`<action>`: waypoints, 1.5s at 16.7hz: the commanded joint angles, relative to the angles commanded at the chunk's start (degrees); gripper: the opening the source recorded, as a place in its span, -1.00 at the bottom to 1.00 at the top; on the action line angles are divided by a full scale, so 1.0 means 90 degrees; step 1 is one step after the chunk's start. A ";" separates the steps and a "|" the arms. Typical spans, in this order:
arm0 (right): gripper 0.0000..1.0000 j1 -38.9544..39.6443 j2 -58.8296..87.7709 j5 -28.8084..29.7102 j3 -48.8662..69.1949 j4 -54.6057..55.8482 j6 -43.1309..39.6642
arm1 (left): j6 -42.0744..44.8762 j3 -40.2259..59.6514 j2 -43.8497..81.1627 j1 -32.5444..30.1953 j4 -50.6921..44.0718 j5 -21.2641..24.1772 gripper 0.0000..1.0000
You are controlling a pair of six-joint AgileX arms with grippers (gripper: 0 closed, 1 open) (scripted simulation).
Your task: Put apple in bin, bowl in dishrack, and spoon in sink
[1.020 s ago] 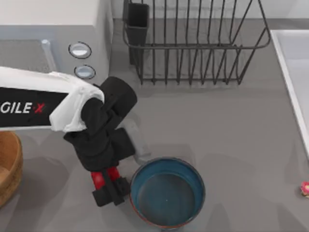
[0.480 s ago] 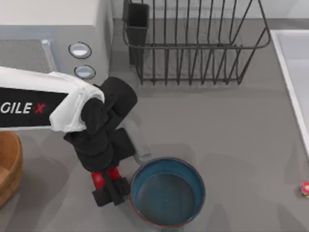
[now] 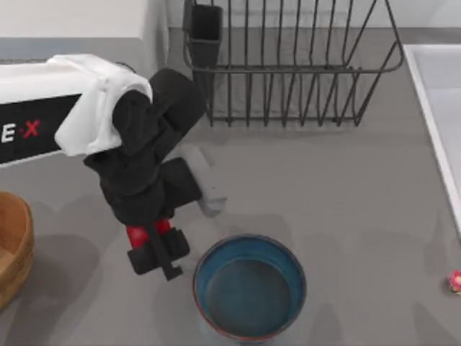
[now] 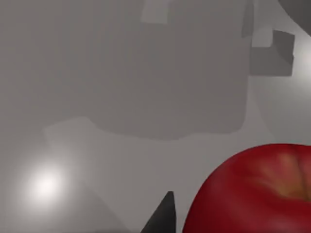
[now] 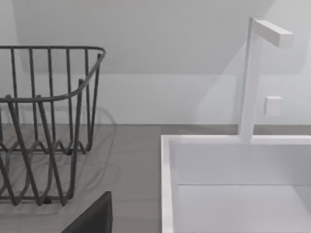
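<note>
My left gripper (image 3: 153, 246) is shut on the red apple (image 3: 138, 233), held above the grey table just left of the blue bowl (image 3: 249, 286). The left wrist view has the apple (image 4: 252, 194) close up beside a dark fingertip (image 4: 164, 218), with the tabletop well below it. The orange-tan bin (image 3: 10, 249) sits at the left edge. At the back stands the wire dishrack (image 3: 288, 68), with the white sink (image 3: 441, 101) at the right edge. The tiny pink spoon (image 3: 454, 281) lies at the right front. A dark part of my right gripper (image 5: 92, 219) shows near the sink (image 5: 233, 184) and dishrack (image 5: 43, 121).
A white box (image 3: 79, 21) stands at the back left behind my left arm. The dishrack's dark utensil cup (image 3: 205, 32) is at its left corner. A white faucet (image 5: 253, 77) rises behind the sink. Open grey tabletop lies between the bowl and the dishrack.
My left gripper has risen with the apple and shifted slightly toward the back left, away from the bowl. The arm now covers the white box's two knobs. The bowl and spoon have not moved.
</note>
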 joint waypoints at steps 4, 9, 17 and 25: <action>1.00 0.0000 0.0000 0.0000 0.0000 0.0000 0.0000 | -0.0014 0.0523 -0.0360 -0.0003 -0.0796 0.0003 -1.00; 1.00 0.0000 0.0000 0.0000 0.0000 0.0000 0.0000 | -0.0005 0.0532 -0.0355 0.0007 -0.0810 0.0000 -1.00; 1.00 0.0000 0.0000 0.0000 0.0000 0.0000 0.0000 | 0.2375 0.0709 -0.0296 0.0726 -0.1308 -0.0581 -1.00; 1.00 0.0000 0.0000 0.0000 0.0000 0.0000 0.0000 | 0.7866 0.0701 -0.0260 0.1537 -0.2398 -0.1921 -1.00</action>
